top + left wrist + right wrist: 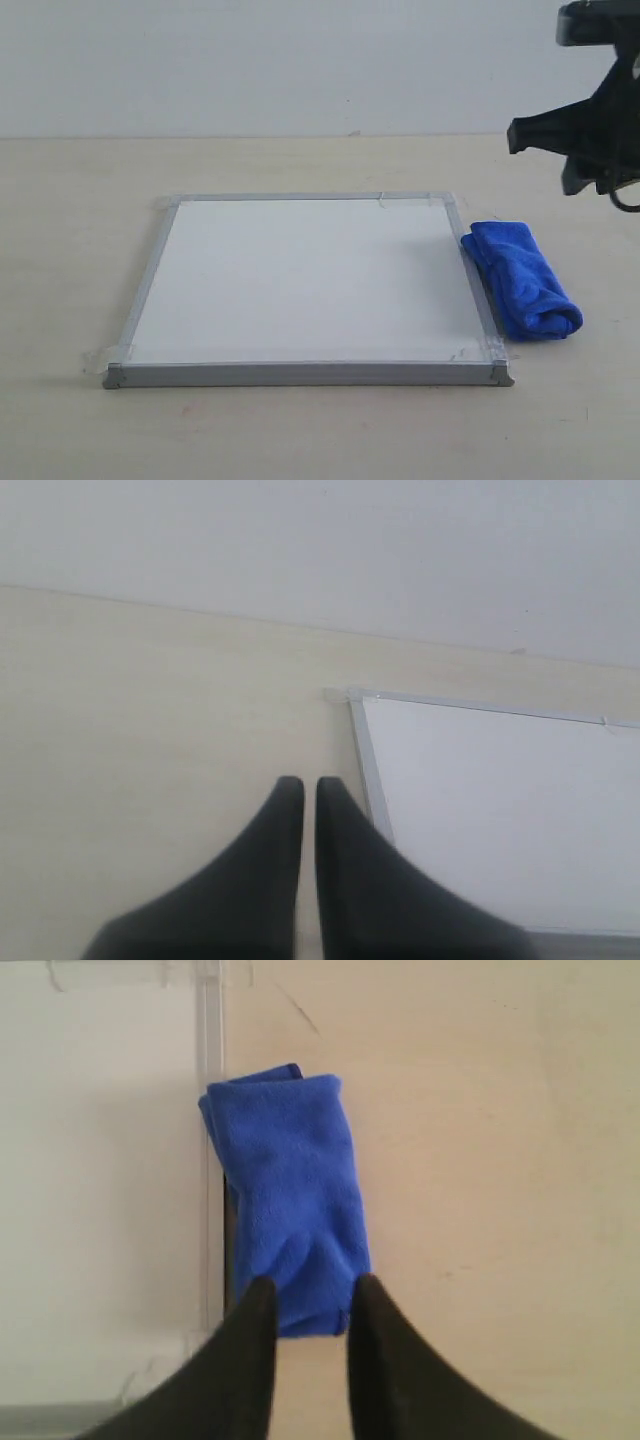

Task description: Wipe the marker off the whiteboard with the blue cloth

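The move ahead is the right tool's withdrawal from the blue cloth [522, 280]. The cloth lies on the table [80, 200] just outside the right rail of the whiteboard [300, 285], on the side toward the table's right edge, and its far end seems to touch the frame. It is folded into a narrow bundle. Its long axis runs from the table's far edge toward the near edge, nearly parallel to that rail, and the nearer end drifts slightly away from the board. The right tool hangs raised above this side of the table, not in contact with anything. Its fingers are apart and empty, and the right wrist view shows one short end of the cloth through the gap between them. The opening therefore lies across the cloth's narrow width rather than along its length. The left tool [310, 790] is on the far side of the board from the cloth, well back from the board's far left corner, with its fingers drawn together to a thin slit and holding nothing. The right arm is clearly the nearer one. No red marker line can be made out on the board in any view, and whether it is too faint to show or absent cannot be told.
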